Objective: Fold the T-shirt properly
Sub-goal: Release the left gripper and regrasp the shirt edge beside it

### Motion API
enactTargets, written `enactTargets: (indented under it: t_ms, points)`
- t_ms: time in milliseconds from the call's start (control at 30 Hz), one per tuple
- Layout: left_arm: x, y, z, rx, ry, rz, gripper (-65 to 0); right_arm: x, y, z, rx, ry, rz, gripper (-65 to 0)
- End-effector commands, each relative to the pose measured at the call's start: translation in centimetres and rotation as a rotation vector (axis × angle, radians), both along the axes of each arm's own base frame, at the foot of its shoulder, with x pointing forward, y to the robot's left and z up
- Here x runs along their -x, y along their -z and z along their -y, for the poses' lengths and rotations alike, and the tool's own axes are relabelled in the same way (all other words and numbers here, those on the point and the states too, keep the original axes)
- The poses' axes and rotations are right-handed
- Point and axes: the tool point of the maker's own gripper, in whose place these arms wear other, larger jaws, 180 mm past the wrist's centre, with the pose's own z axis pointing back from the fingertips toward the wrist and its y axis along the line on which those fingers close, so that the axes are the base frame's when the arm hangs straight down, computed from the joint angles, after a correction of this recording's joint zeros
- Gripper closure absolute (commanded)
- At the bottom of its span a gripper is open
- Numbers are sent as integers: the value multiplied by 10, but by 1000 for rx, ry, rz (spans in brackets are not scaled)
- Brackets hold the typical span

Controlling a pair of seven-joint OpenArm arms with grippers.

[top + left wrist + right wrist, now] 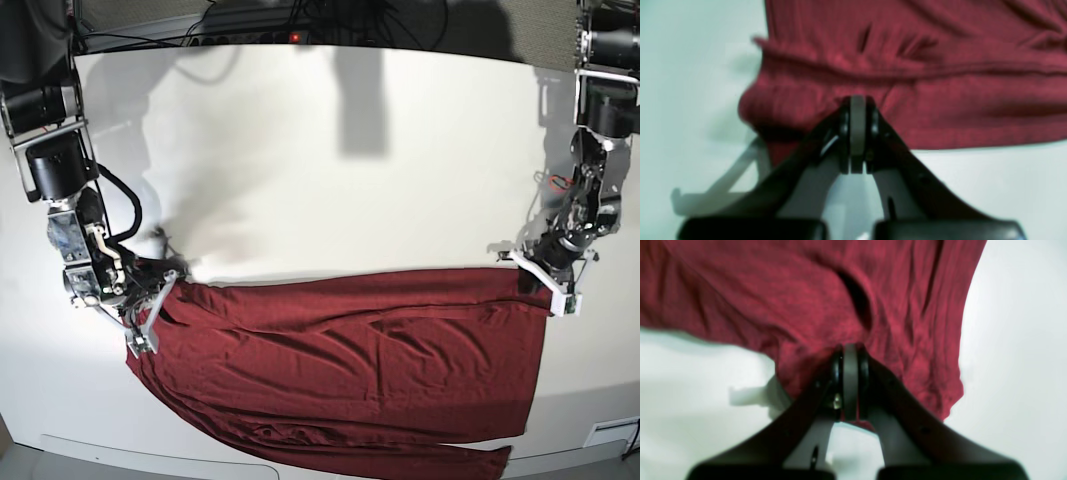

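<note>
Looking across the base view, you have the right tool (150,300) at the left, pinched closed on the T-shirt (340,380) at its upper corner. The cloth lies spread and wrinkled over the white worktop (330,170). At the right, your left tool (540,275) is clamped on the opposite upper corner.

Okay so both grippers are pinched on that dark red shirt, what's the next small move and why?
Probably lift both corners together and carry them toward the near hem. The left gripper and right gripper are each shut on an edge of the dark red, thin, wrinkly knit T-shirt, at opposite ends of its far edge, while the rest lies spread on the white table, so a fold seems ready to start.
</note>
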Motion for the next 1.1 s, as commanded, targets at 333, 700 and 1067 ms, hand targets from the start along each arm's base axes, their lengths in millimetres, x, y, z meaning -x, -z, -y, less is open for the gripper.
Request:
enactTargets:
  t_ms: [333,700,1067]
  points:
    - [34,30,-6,12,32,-95,0,34,23,11,3,-64,-68,0]
    - [95,43,9,6,103,-88,0,95,45,4,15,-155,-107,0]
    - [102,-12,-15,9,28,80,0,124,49,9,42,-162,-109,0]
